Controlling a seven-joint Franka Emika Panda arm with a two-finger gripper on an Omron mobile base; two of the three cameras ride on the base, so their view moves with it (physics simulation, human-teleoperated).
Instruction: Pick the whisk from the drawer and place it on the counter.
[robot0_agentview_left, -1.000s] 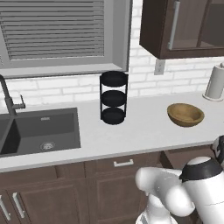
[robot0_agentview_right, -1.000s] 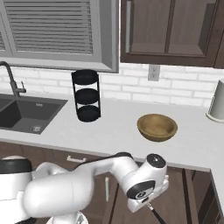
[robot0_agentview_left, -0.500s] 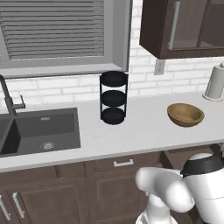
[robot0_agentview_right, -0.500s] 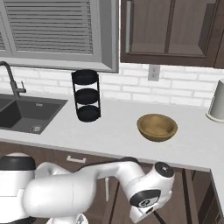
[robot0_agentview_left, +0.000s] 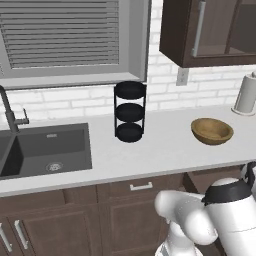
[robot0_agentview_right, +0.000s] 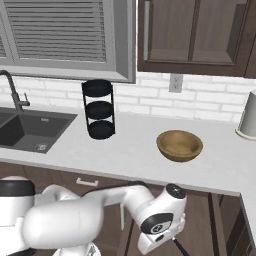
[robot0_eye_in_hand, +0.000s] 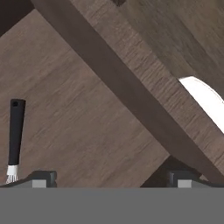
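Note:
The whisk (robot0_eye_in_hand: 14, 135) lies on the floor of the open dark brown drawer (robot0_eye_in_hand: 87, 105), its slim black handle pointing up the hand view and only the start of its silver wires showing at the bottom left. My gripper (robot0_eye_in_hand: 111, 179) is open above the drawer floor, with the whisk just outside its left fingertip (robot0_eye_in_hand: 41, 178). A dark drawer wall (robot0_eye_in_hand: 118, 83) runs diagonally across the hand view. In the right base view my hand (robot0_agentview_right: 160, 229) hangs low, below the edge of the light grey counter (robot0_agentview_right: 125, 152).
On the counter (robot0_agentview_left: 165, 145) stand a black three-tier rack (robot0_agentview_left: 130, 111), a wooden bowl (robot0_agentview_left: 212, 131) and a white roll (robot0_agentview_left: 246, 94) at the far right. A dark sink (robot0_agentview_left: 50, 150) with a tap is set in at the left. Wall cabinets hang above.
My hand has sunk lower in front of the cabinets and turned a little. The things on the counter have not moved.

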